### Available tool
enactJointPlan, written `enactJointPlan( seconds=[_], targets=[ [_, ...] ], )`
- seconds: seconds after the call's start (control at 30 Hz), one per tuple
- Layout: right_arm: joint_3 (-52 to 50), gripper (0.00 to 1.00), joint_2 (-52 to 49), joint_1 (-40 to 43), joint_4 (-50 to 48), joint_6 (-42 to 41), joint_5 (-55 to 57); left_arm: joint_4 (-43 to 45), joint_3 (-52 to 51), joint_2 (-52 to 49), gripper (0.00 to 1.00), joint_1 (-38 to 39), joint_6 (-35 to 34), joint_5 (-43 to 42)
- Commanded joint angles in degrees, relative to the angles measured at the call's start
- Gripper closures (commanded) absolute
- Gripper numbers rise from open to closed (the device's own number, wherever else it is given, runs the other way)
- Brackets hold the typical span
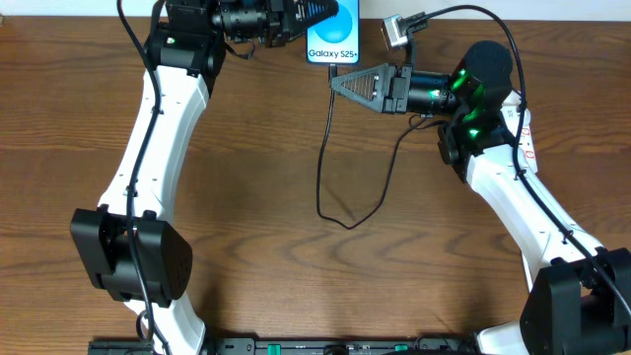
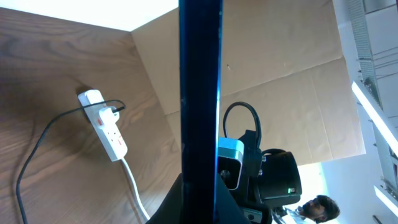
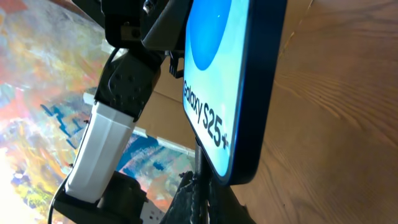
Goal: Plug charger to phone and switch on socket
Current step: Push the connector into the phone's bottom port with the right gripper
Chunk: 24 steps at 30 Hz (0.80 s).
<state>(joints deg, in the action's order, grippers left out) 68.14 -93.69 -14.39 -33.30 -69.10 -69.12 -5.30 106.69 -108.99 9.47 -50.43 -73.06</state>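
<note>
The jaws of the left gripper (image 1: 323, 14) are closed on the phone (image 1: 333, 41), which is held at the top centre of the overhead view with its lit screen, reading "Galaxy S25+", facing up. The jaws of the right gripper (image 1: 337, 81) are pinched shut on the charger (image 1: 319, 168) at its connector tip, just below the phone's lower edge. Whether the tip is seated in the port cannot be told. From there the black cable runs down the middle of the frame, loops on the wooden table (image 1: 246, 217) and rises toward the right. The socket (image 2: 107, 129) lies flat at the left of the left wrist view, with a white plug (image 2: 111, 112) in its upper end and its white cord (image 2: 134, 180) trailing toward the bottom edge.
</note>
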Motion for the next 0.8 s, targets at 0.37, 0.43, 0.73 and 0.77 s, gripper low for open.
enactJointPlan(
  seconds=[0.37,0.43,0.73,0.77],
  targets=[
    [0.6,0.55,0.6,0.5,-0.3,1.9,7.4,-0.2,0.4,0.2,0.93,0.5,0.2,-3.9],
    [0.6,0.44,0.6,0.5,0.3,3.2,6.5,-0.2,0.4,0.2,0.93,0.4,0.4,-2.6],
    [0.6,0.01,0.6,0.5,14.6,10.3,5.5,-7.2,0.4,-1.3,0.93,-2.0,5.8,6.7],
    [0.6,0.01,0.6,0.5,16.9,11.8,5.9,-9.7,0.4,-1.7,0.93,-2.3,7.5,7.9]
  ],
)
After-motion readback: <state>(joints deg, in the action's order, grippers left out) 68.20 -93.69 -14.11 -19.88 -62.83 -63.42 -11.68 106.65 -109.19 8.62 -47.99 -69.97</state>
